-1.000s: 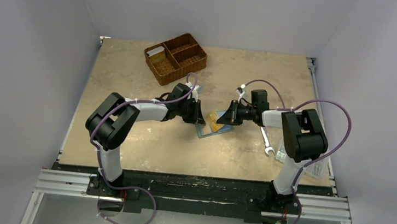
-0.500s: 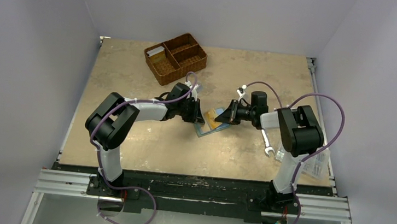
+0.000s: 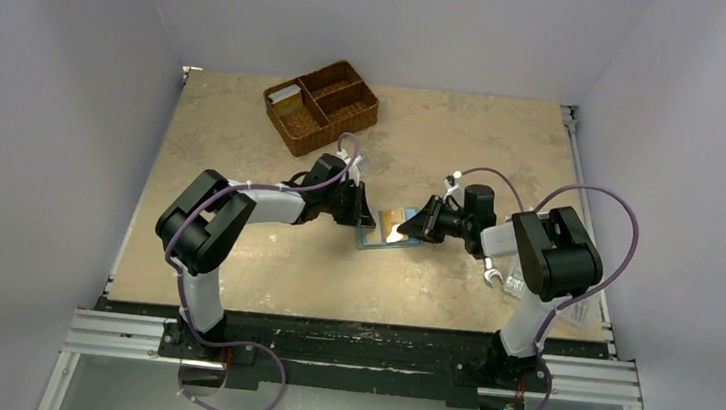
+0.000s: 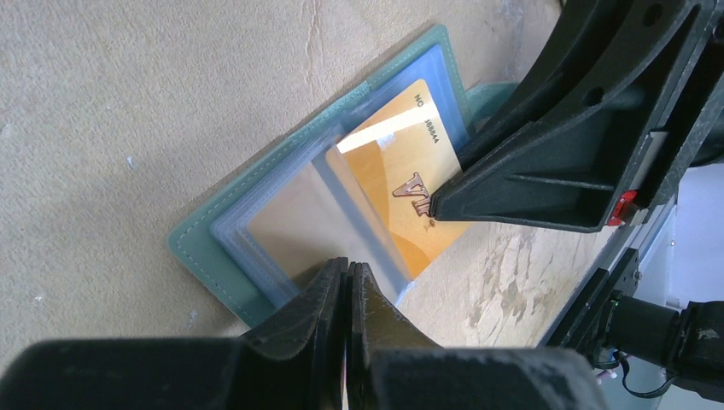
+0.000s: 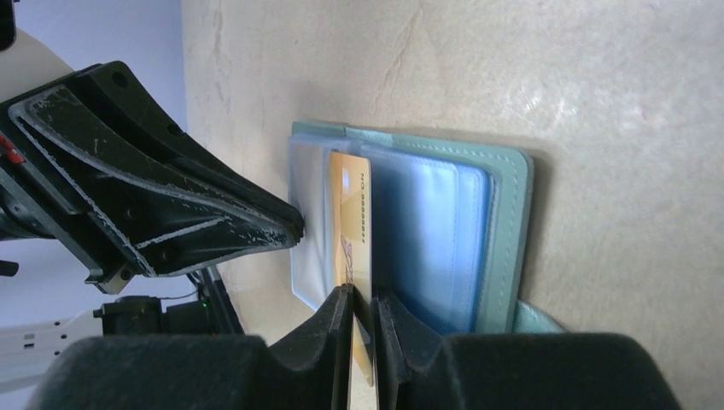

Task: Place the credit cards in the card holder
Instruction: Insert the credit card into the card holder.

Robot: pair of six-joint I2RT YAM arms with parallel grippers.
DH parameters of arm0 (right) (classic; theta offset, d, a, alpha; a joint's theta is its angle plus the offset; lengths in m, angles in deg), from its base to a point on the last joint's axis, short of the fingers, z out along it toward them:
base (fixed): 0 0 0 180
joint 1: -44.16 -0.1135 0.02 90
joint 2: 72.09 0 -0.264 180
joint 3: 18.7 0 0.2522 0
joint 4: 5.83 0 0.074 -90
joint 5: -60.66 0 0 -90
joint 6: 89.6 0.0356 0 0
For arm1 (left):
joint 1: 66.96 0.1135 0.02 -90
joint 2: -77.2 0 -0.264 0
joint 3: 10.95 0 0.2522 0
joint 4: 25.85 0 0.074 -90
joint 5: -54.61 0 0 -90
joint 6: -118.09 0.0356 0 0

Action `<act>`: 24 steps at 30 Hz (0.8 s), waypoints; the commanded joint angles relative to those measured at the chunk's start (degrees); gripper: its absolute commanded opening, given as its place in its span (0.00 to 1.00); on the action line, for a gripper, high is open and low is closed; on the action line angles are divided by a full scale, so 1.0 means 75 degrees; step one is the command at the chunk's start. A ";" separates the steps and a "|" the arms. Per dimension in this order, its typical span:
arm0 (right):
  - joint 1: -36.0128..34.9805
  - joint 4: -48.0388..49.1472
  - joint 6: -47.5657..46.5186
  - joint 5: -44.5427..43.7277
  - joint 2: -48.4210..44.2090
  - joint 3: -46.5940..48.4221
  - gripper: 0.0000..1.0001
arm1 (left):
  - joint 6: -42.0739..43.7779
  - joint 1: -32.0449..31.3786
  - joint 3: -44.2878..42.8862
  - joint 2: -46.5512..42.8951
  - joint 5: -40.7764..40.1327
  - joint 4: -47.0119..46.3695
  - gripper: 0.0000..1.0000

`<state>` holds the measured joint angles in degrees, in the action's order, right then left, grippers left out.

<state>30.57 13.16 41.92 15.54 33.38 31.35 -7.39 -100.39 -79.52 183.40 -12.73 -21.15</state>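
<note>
The basket (image 3: 318, 105) sits at the table's (image 3: 232, 273) far left with pale cards (image 3: 287, 95) in its left compartment, close behind the left gripper. Bare table lies all round it and along the near edge.

At the centre the left gripper (image 4: 348, 272) is clenched, its tips pinching the near edge of a clear sleeve (image 4: 290, 222) of the holder (image 4: 201, 243). The holder lies open and flat, its teal rim showing on two sides.

The orange card (image 4: 401, 162) lies among the sleeves, with its far end short of the rim and its near end sticking out past the holder's edge. That end stands between the fingers of the right gripper (image 5: 363, 299), whose jaws are a slit apart. Whether they press the card I cannot tell. The two grippers point tip to tip, near each other across the holder.

The wrench (image 3: 487, 262) lies beside the right arm, and the clear box (image 3: 575, 304) sits at the table's right edge.
</note>
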 commanded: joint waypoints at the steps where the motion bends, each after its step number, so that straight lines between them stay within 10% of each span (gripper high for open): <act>1: -0.0100 0.0617 0.0435 -0.0816 -0.0444 -0.0460 0.19 | 0.0051 0.0012 0.0313 0.0166 -0.0379 0.0459 0.00; 15: -0.0512 0.1151 0.0685 -0.0748 0.0110 -0.0168 0.16 | 0.0017 0.0009 0.0430 0.0139 -0.0210 0.0321 0.00; 24: -0.0568 -0.1930 -0.1721 -0.1927 -0.0913 0.0277 0.44 | 0.0180 0.0370 0.0189 -0.0732 0.0118 0.0726 0.21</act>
<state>26.70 13.03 40.94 9.25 30.86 31.13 -8.16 -99.93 -78.42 182.02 -12.23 -20.95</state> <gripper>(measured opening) 0.387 0.144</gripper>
